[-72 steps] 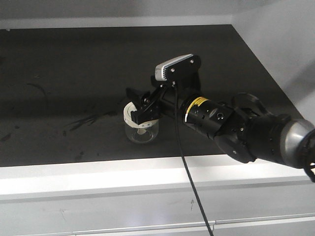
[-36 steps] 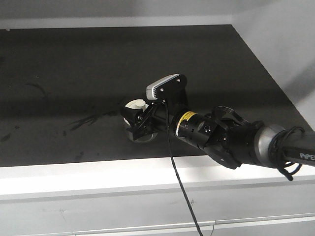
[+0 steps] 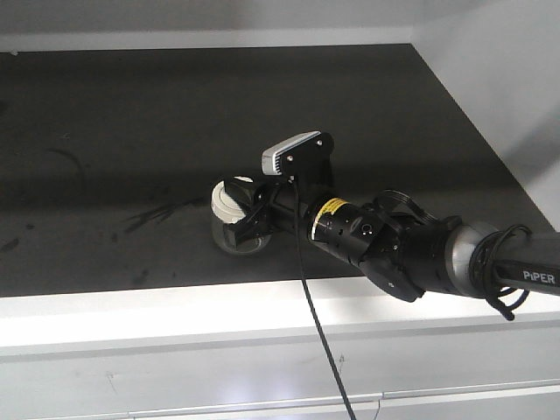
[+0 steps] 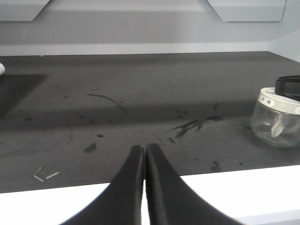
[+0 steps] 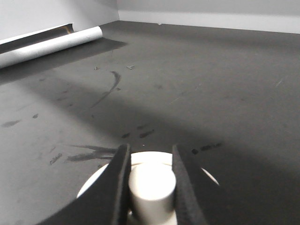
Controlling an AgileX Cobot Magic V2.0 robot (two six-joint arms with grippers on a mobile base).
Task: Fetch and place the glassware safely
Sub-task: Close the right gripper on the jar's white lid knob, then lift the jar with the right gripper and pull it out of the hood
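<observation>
Now the right hand pinches the cream knob atop the squat clear glass jar. Fragile, I'd say; the lid may lift off.

Dim on the whole, with soft light from overhead and from the open front. Blown out to flat white along the pale front ledge at 6 o'clock in the exterior view, and again at 6 o'clock in the left wrist view. Crossed by broad, soft-edged shadow bands over the matte dark grey shelf floor. Faintly grainy in the darker parts. Touched with small highlights on the small clear glass jar with cream-white lid at 3 o'clock, fairly sharp there. Soft and out of focus at 6 o'clock on the black left gripper and the black right gripper, with the lid washed pale and blurred.
</observation>
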